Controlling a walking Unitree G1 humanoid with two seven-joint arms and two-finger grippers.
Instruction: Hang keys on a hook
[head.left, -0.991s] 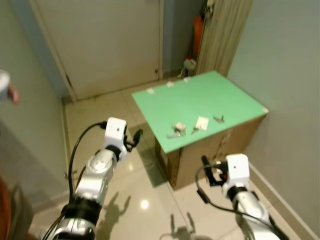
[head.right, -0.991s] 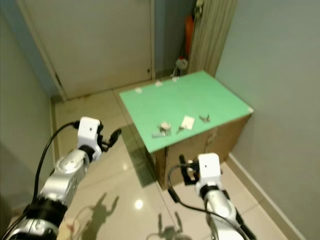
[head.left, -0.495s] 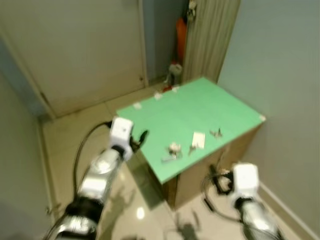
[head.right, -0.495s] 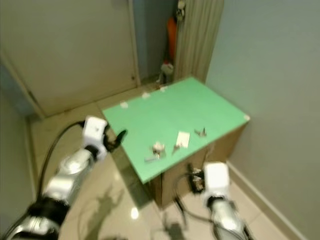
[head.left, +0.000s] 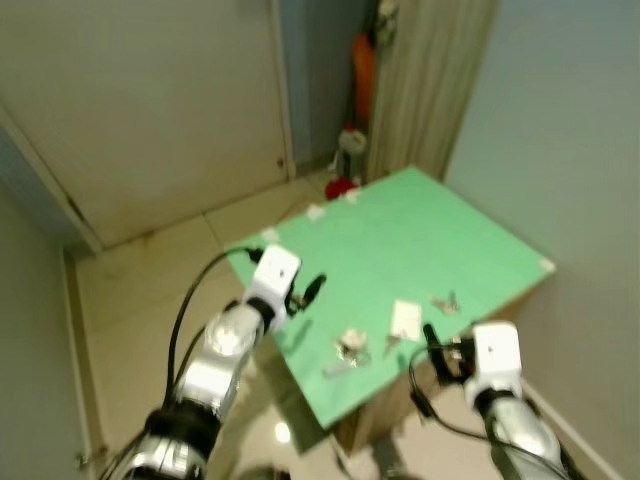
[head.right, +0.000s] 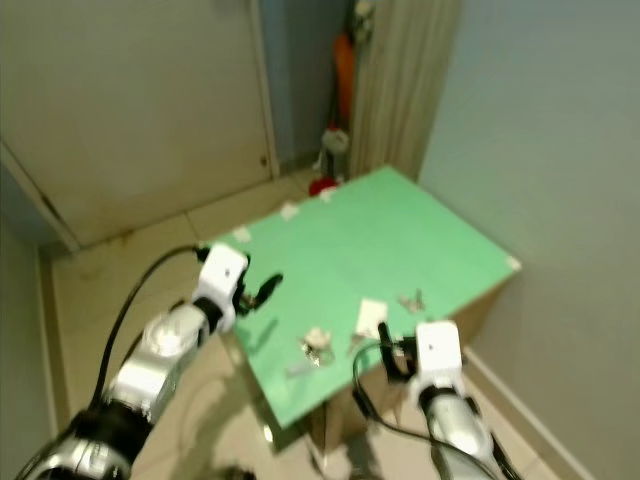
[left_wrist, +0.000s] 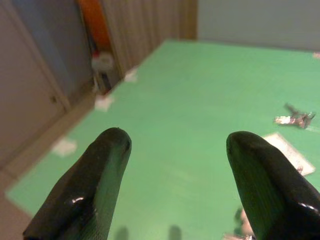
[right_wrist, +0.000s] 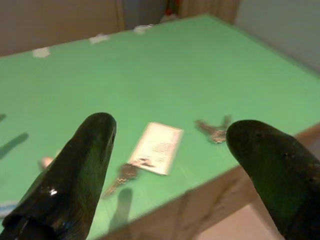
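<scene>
Low green table carries a small bunch of keys near its right front edge. A white card lies beside it with a single key at its corner. Another key bunch with a pale fob sits further left. My left gripper hovers open over the table's left corner, facing the keys. At the front edge my right gripper stands open and empty, just short of the card and the small bunch.
The table is a cardboard box against the grey wall on the right. A closed door stands behind on the left, with a curtain, an orange object and a small bottle in the far corner. Glossy tiled floor lies to the left.
The camera has come closer to the table, which looks larger and lower in view. Both grippers now reach the table: left over its corner, right at its front edge. Keys lie unmoved.
</scene>
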